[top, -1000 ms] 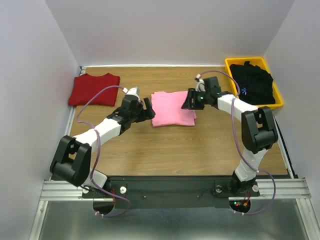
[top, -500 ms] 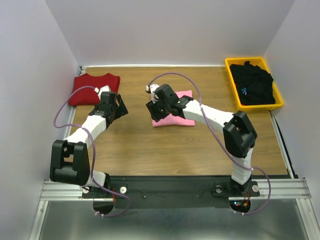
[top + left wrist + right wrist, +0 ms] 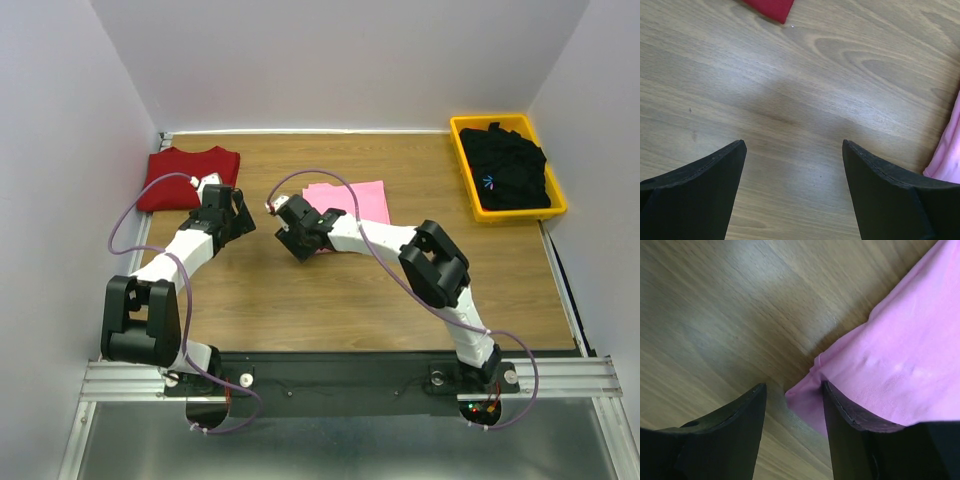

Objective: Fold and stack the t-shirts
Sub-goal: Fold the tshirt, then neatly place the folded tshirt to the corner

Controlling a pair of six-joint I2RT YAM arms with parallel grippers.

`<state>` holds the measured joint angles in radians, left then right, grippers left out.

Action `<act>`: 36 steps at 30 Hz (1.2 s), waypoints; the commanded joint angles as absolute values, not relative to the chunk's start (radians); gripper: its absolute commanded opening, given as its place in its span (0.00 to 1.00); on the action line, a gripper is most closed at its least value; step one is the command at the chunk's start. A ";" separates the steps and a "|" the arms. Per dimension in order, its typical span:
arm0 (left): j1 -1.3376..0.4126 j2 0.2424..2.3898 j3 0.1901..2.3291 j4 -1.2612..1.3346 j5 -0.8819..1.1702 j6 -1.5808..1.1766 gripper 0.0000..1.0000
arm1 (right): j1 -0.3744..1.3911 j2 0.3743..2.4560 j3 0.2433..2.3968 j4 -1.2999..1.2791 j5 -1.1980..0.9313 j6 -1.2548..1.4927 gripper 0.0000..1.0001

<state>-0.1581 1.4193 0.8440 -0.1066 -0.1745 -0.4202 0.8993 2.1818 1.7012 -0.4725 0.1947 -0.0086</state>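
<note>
Overall light: You had bright, even light from above in the top view, and the white walls (image 3: 330, 60) showed no hard glare.
Shadows: You saw only soft, faint shadows under both arms on the wooden table (image 3: 330, 300).
Left wrist: A pale sheen crossed the wood with a dimmer band below it. The fingers of the left gripper (image 3: 794, 145) were near-black and soft-edged.
Right wrist: You got a bright patch at top left and shadow around the right gripper (image 3: 793, 386). The pink t-shirt (image 3: 900, 355) looked slightly washed out.
Dark detail: The black t-shirt (image 3: 510, 165) lost most of its folds.

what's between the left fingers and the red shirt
Only bare table. The left wrist view shows nothing on the wood between the open left fingers and the red shirt corner.
</note>
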 commanded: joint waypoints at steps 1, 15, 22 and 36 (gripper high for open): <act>-0.152 1.419 0.871 -0.109 -0.186 -0.407 0.89 | 0.914 2.201 1.698 -0.512 0.298 -0.009 0.54; -0.155 1.436 0.858 -0.075 -0.028 -0.414 0.89 | 0.913 2.230 1.601 -0.522 0.333 -0.026 0.12; -0.172 1.442 0.894 -0.052 0.110 -0.494 0.96 | 0.887 2.126 1.623 -0.480 0.220 -0.009 0.01; -0.232 1.690 1.055 0.135 0.428 -0.722 0.99 | 0.782 1.924 1.506 -0.344 0.043 0.057 0.01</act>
